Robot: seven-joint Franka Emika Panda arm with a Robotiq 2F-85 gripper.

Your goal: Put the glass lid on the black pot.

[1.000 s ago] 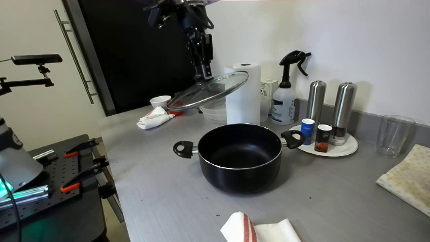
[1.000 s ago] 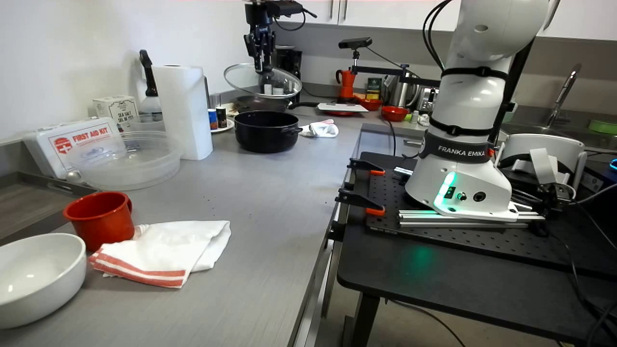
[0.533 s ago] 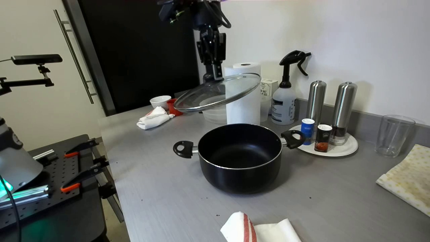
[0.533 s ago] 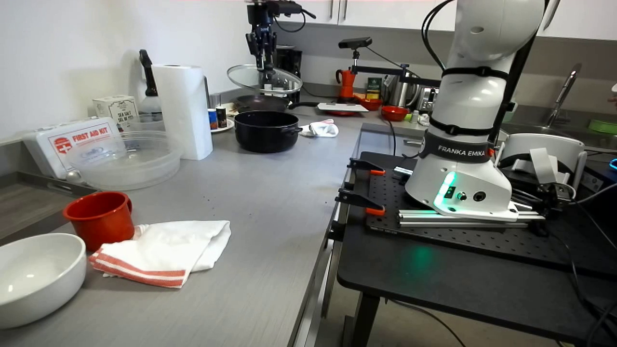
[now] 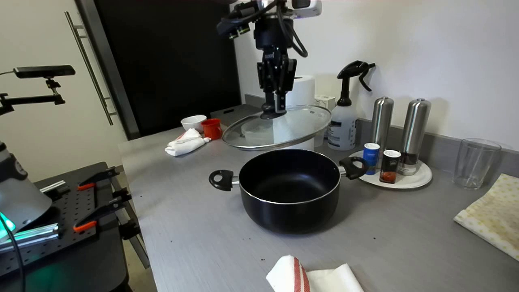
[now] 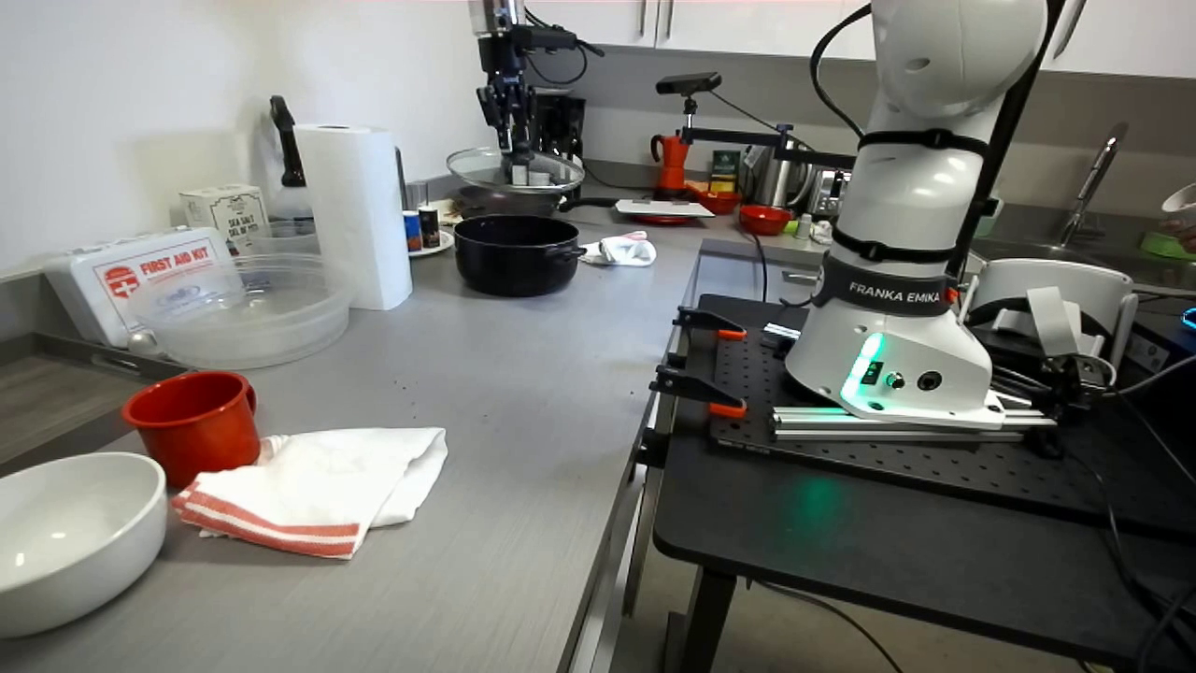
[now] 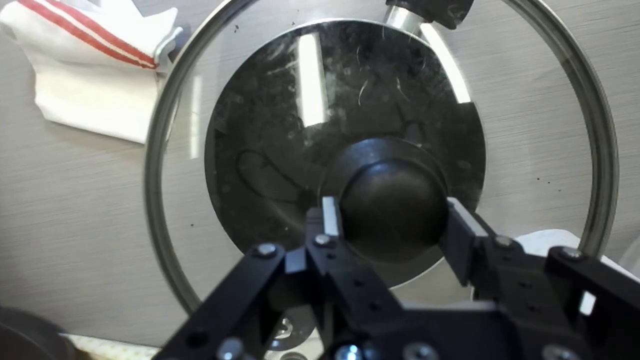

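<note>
The glass lid (image 5: 302, 123) is a clear disc with a metal rim and a dark knob. My gripper (image 5: 275, 108) is shut on its knob and holds it in the air, slightly tilted. The lid (image 6: 481, 170) and gripper (image 6: 519, 168) also show in an exterior view. In the wrist view the fingers (image 7: 392, 215) stand on both sides of the knob of the lid (image 7: 155, 165). The black pot (image 5: 290, 217) stands open on the counter, below the lid and apart from it. It also shows in an exterior view (image 6: 517, 262) and, through the glass, in the wrist view (image 7: 280, 85).
A paper towel roll (image 6: 350, 220) and spray bottle (image 5: 342, 127) stand by the wall. A white plate (image 5: 423, 176) with shakers and mills is beside the pot's handle. A pan (image 6: 505, 199) lies behind the pot. A striped cloth (image 5: 300, 280) lies at the front.
My gripper has carried the lid right and down in an exterior view, closer to the pot. The lid is now less tilted. A hand with a white bowl has entered at an exterior view's right edge.
</note>
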